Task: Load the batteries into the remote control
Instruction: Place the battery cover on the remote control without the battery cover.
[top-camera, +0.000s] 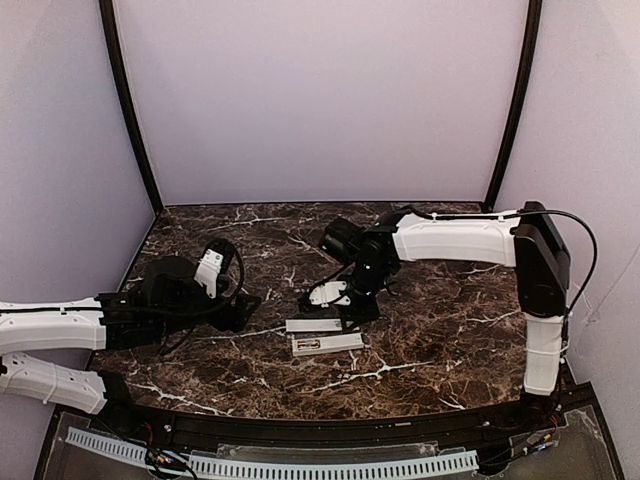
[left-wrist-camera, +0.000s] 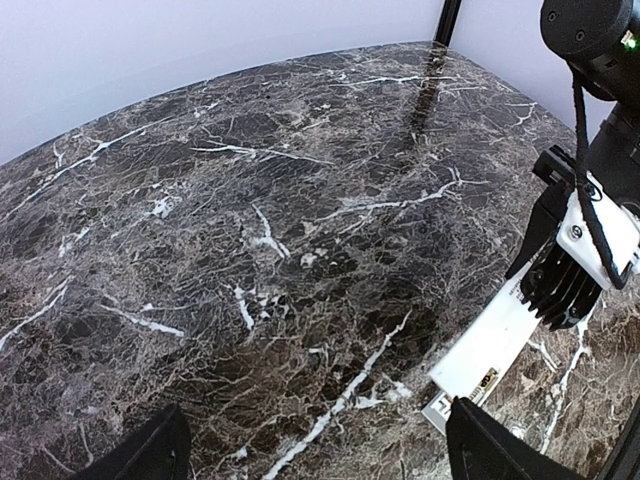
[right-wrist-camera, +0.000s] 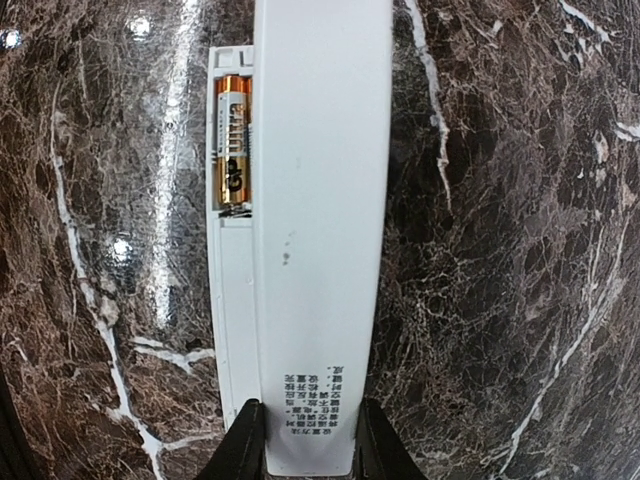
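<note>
Right gripper: fingers clamped on one end of a flat white strip. The strip runs parallel to the remote control and overlaps most of its width in the wrist view. Contact between the two not discernible.

Remote control lies flat near the middle of the table, somewhat toward the near edge, long axis left to right. Battery bay open toward one end, with two gold batteries seated in it.

Left gripper: jaws spread wide, holding nothing, over the table to the left of the remote control.
</note>
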